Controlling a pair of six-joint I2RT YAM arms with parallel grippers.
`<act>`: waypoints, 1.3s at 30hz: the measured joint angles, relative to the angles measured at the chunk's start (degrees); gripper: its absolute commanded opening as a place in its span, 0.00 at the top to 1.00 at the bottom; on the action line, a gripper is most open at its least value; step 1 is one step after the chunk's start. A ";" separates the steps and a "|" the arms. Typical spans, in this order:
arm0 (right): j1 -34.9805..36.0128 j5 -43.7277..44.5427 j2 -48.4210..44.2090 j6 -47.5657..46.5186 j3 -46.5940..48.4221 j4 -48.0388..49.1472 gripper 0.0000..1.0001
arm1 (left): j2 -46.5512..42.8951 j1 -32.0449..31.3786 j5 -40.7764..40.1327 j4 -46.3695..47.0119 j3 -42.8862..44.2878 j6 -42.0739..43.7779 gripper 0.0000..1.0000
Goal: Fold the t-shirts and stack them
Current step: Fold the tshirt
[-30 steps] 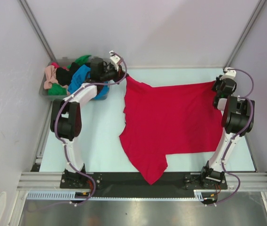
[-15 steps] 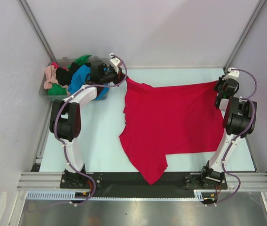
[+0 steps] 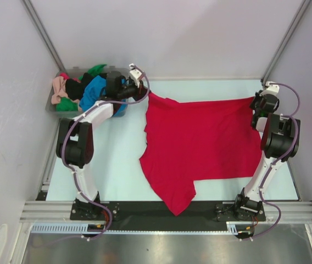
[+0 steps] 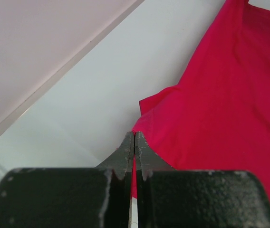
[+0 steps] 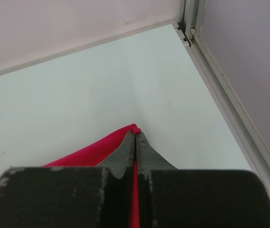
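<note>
the red shirt (image 3: 200, 143) is soft, matte cloth in one flat bright colour, spread over the smooth, pale table (image 3: 117, 159) between the two arms. its far edge runs almost straight from one gripper to the other and looks drawn tight, with shallow creases near the left corner. the left side is wavy and loose. the near part narrows into a pointed flap that lies over the dark strip at the table's front edge.

at the far left corner sits a clear grey plastic bin (image 3: 50, 107), filled with a crumpled heap of shirts (image 3: 82, 88) in green, blue, black and peach-pink.

the left gripper (image 4: 134, 135) has its dark, rough-edged fingers (image 4: 125, 152) pressed flat together, with a thin sliver of red showing in the seam between them — it is pinching the shirt's far left corner, just beside the bin.

the right gripper (image 5: 136, 133) is closed the same way, tips meeting in a point with red cloth caught between them — it holds the far right corner, near the metal frame at the table's far right corner.
</note>
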 measured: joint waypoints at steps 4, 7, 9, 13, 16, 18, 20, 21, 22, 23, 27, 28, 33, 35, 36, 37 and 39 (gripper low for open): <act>-0.07 0.04 -1.14 -0.11 -1.11 0.04 1.00 | -1.16 -0.72 -0.07 -0.17 -0.74 0.35 1.00; -0.07 0.04 -2.71 -0.11 -2.60 0.22 1.00 | -2.43 -1.44 -0.59 -0.22 -1.84 0.79 1.00; -0.07 0.02 -3.43 -0.11 -3.26 0.37 1.00 | -3.45 -2.05 -1.16 -0.28 -2.93 1.11 1.00; -0.07 0.00 -4.42 -0.11 -4.17 0.76 1.00 | -5.66 -3.08 -1.70 -0.39 -5.25 1.60 1.00; -0.09 -0.13 -4.74 -0.07 -4.94 0.94 1.00 | -7.28 -3.61 -2.29 -0.26 -7.06 1.66 1.00; -0.13 -0.17 -4.87 -0.04 -5.46 1.16 1.00 | -8.13 -3.69 -2.60 -0.11 -8.31 1.99 1.00; -0.17 -0.17 -4.92 -0.04 -5.92 1.38 1.00 | -8.83 -3.69 -3.06 -0.09 -9.33 2.10 1.00; -0.22 -0.20 -4.94 -0.04 -6.19 1.40 1.00 | -9.09 -3.69 -3.28 -0.07 -9.66 2.16 1.00; -0.24 -0.17 -4.96 -0.02 -6.40 1.44 1.00 | -9.40 -3.69 -3.63 -0.04 -10.01 2.21 1.00; -0.28 -0.15 -4.96 -0.02 -6.49 1.44 1.00 | -9.68 -3.69 -3.87 0.11 -10.34 2.21 1.00; -0.42 0.17 -4.96 0.00 -6.49 1.66 1.00 | -10.75 -3.69 -4.50 1.55 -11.58 1.92 1.00; -0.44 0.26 -4.96 -0.02 -6.49 1.68 1.00 | -10.99 -3.69 -4.74 1.92 -11.80 1.86 1.00; -0.44 0.57 -4.96 0.37 -6.49 1.70 1.00 | -11.85 -3.69 -5.66 3.72 -12.20 0.98 1.00; -0.44 0.74 -4.96 0.90 -6.49 1.75 1.00 | -12.24 -3.69 -5.70 4.35 -12.26 0.79 1.00; -0.44 0.81 -4.96 1.09 -6.49 1.73 1.00 | -12.39 -3.69 -5.75 4.52 -12.26 0.63 1.00; -0.44 0.83 -4.96 1.27 -6.49 1.73 1.00 | -12.61 -3.69 -5.79 4.83 -12.26 0.48 1.00; -0.44 0.94 -4.96 1.42 -6.49 1.73 1.00 | -12.79 -3.69 -5.84 5.33 -12.26 0.39 1.00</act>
